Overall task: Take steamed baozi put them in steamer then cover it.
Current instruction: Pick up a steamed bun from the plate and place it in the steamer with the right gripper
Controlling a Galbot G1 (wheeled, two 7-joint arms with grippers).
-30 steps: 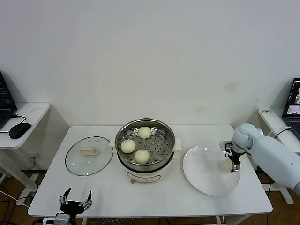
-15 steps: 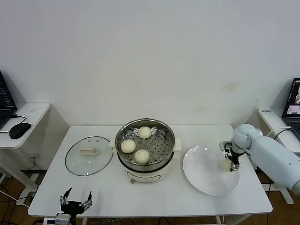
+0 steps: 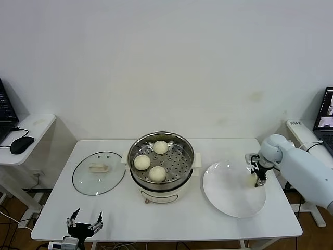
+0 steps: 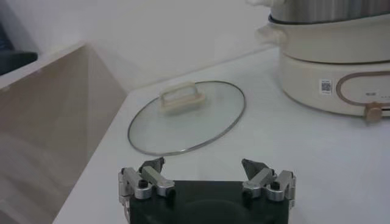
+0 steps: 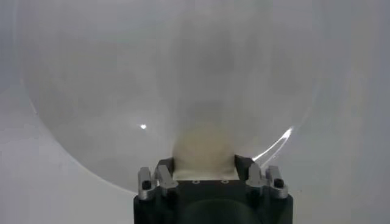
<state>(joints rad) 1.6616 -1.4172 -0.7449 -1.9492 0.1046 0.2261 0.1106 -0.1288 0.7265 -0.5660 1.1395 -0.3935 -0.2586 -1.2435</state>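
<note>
Right wrist view: right end effector (image 5: 204, 172) clamped on the last baozi (image 5: 204, 149), just above the plate (image 5: 109, 91).
Lift straight, keeping the squeeze gentle; the steamer (image 3: 161, 156) waits well aside. Left end effector (image 4: 206, 178) idles, fingers apart.

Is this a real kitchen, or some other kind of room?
Probably a lab or test room set up like a kitchen, not a real one. The steamer and plate sit on a plain white table against a bare wall, and side desks hold a computer mouse and a laptop.
</note>
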